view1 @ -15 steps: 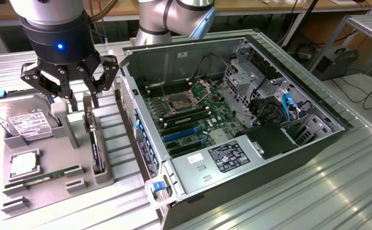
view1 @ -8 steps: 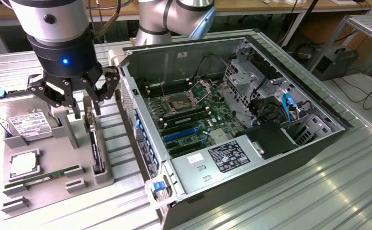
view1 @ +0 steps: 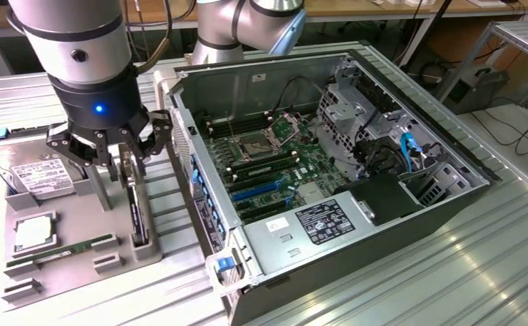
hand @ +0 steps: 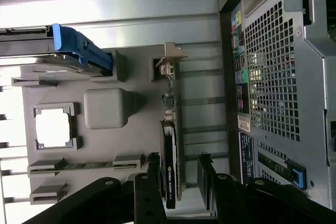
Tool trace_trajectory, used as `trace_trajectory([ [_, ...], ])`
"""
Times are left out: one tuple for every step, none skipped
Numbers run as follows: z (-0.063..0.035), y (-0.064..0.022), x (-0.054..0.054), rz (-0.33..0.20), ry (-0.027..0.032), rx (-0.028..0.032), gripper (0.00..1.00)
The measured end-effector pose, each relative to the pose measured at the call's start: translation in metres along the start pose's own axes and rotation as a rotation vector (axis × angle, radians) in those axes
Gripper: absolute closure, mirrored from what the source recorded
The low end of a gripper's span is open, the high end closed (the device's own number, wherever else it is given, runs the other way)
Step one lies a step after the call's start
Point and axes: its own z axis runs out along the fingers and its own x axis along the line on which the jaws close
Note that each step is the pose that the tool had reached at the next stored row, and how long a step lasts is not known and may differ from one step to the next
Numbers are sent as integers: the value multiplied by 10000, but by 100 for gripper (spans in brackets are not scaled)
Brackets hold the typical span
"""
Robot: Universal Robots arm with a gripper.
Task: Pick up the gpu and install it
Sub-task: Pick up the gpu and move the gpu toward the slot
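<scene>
Hidden or cut off: in the exterior view the arm (view1: 82, 54) runs out of the top edge at upper left. Its gripper (view1: 117, 151) covers the upper end of the gpu (view1: 139, 217), so the bracket end is hard to make out there. In the wrist view the silvery bracket end is clear, and the other end of the gpu (hand: 170, 171) shows between the black fingers (hand: 147, 192). Cannot tell whether a pad grazes the card.

Pose: the arm points straight down over the grey tray (view1: 78, 272), left of the exterior frame. The gripper (hand: 178, 158) has its jaws part open, one finger on each side of the card, not clamped, nothing held.

The gpu stands on its long edge in a tray slot, on the tray side nearest the computer case (view1: 355, 156). It is not installed.

Around:
- hard drive (view1: 41, 178) with white label, left-centre
- cpu (view1: 32, 231), lower left
- green memory stick (view1: 64, 252), just below the cpu

The case lies open on its side from centre to right, motherboard (view1: 264, 163) exposed, just beside the tray. Everything sits on a slatted metal table (view1: 481, 272). The case wall is close to the finger on that side.
</scene>
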Motion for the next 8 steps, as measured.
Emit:
trace_trajectory([
  [19,-3,0,-1,0,0,58],
  [44,-9,0,-1,0,0,58],
  [72,-15,0,-1,0,0,58],
  [91,-18,1,-1,1,1,58],
  [107,-21,1,-1,0,0,58],
  [127,-24,2,-1,0,0,58],
  [144,-27,2,-1,1,0,58],
  [164,-30,3,-1,1,0,58],
])
